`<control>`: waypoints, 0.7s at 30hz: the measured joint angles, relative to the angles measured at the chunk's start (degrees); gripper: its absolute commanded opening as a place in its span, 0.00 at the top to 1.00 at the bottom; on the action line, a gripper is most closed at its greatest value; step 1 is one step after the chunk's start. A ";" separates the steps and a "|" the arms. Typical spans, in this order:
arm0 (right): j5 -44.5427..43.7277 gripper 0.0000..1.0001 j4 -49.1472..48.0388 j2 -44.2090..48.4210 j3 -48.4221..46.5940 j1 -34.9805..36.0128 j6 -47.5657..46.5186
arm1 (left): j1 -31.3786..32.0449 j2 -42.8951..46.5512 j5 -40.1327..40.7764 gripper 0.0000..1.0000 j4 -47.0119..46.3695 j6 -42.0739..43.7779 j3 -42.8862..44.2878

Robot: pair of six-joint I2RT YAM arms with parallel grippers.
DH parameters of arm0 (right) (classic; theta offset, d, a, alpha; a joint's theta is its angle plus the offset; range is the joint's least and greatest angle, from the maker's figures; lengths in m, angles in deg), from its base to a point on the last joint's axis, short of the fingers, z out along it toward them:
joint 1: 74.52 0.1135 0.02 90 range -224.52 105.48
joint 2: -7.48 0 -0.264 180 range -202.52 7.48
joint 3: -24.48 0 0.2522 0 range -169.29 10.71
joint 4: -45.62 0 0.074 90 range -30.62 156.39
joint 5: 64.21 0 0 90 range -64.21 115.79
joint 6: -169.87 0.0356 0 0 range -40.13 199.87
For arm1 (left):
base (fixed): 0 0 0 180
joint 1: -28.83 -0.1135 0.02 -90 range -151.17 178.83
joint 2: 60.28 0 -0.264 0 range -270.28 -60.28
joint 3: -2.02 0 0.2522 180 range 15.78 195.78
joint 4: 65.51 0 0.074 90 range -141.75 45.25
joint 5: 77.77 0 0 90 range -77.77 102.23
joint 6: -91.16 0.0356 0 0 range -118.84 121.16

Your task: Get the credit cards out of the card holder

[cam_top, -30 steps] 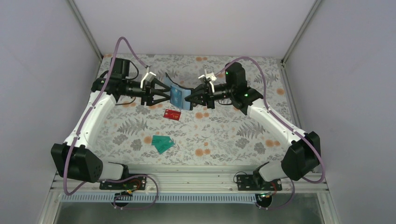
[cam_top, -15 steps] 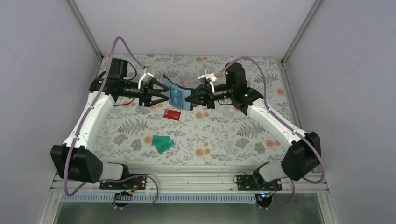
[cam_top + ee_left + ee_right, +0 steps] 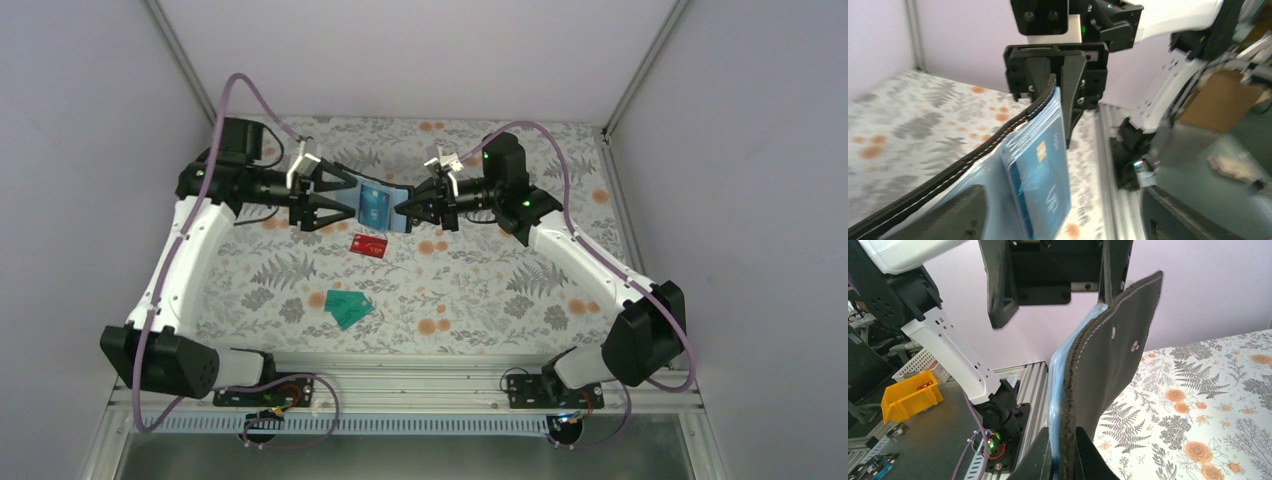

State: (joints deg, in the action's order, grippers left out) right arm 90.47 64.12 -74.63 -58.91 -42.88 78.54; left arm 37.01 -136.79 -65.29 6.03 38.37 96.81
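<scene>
The black card holder (image 3: 393,200) hangs spread open above the table's far middle. My right gripper (image 3: 404,209) is shut on its right end, seen pinching the stitched edge (image 3: 1068,455) in the right wrist view. A blue credit card (image 3: 1040,185) sticks out of the holder's blue-grey inner face (image 3: 985,172). My left gripper (image 3: 349,200) is open, its two fingers wide apart on either side of the card and the holder's left end. A red card (image 3: 369,245) and two teal-green cards (image 3: 347,307) lie on the table below.
The floral table cover (image 3: 480,290) runs to grey walls on three sides. An aluminium rail (image 3: 400,375) with both arm bases lines the near edge. A yellow bin (image 3: 910,395) sits off the table, beyond the rail.
My left gripper has drawn back to the left and spread its fingers wider. The right gripper keeps its hold on the card holder, which now hangs flatter.
</scene>
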 measured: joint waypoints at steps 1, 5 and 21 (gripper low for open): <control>0.00 0.96 0.02 0.02 0.00 0.00 -0.02 | -0.76 0.52 0.76 0.09 0.11 0.31 0.59; 0.00 0.96 0.46 0.22 0.00 0.00 -0.44 | -4.24 2.99 5.44 0.00 -0.72 -1.20 1.25; 3.65 0.96 1.99 2.89 -0.02 0.11 -3.41 | -5.25 2.54 5.46 0.08 -7.04 -4.66 -5.64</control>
State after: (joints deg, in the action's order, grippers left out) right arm 94.12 66.11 -71.74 -58.93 -42.78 75.13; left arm 31.77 -134.26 -59.83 -1.00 33.72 91.17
